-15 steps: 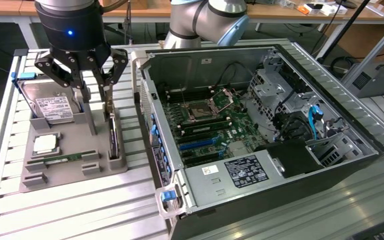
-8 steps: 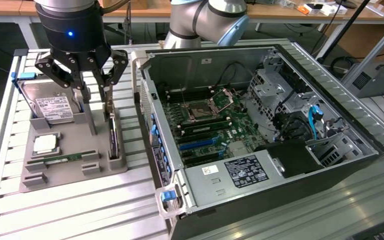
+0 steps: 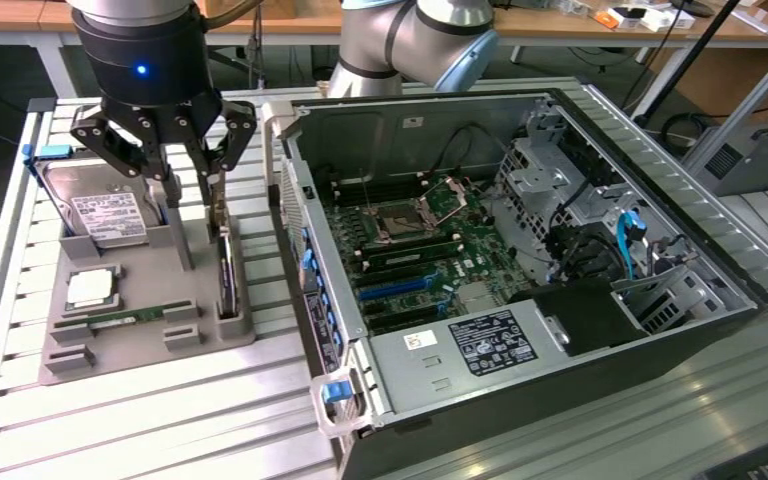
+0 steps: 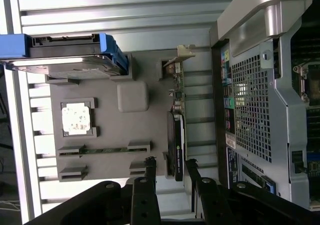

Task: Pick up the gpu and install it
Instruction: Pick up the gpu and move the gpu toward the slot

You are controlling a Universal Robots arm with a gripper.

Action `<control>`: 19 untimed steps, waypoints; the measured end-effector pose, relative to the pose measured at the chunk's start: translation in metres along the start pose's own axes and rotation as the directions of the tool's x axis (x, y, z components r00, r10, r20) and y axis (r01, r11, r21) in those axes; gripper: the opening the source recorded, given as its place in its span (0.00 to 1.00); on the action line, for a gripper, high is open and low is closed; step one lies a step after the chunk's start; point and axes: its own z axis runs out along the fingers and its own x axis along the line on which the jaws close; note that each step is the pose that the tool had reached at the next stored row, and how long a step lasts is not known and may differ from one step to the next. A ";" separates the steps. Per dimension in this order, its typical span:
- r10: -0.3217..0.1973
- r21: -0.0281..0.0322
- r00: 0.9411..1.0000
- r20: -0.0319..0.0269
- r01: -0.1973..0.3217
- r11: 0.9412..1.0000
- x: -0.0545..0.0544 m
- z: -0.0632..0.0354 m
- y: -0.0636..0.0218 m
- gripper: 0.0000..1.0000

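Note:
The gpu stands on edge in a slot along the side of the grey holder tray nearest the case. It is a thin dark card with its silver bracket at the end farther from my fingers. My gripper hangs over the tray, open, one finger on each side of the card's line. In the wrist view the gripper straddles the card's near end, and neither black fingertip touches it. Nothing is held.
The tray also holds a hard drive, a processor chip and a green memory stick. The open computer case, motherboard exposed, lies close beside the tray on the exterior view's right. Everything rests on a slatted metal table.

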 end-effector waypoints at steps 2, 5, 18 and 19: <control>0.000 0.000 1.000 0.000 0.000 1.000 0.000 0.0004 0.0000 0.36; 0.000 0.000 1.000 0.000 0.000 1.000 0.000 0.0018 -0.0001 0.36; 0.000 0.000 1.000 0.000 0.000 1.000 0.000 0.0046 -0.0004 0.36; 0.000 0.000 1.000 0.000 0.000 1.000 0.000 0.0048 -0.0004 0.36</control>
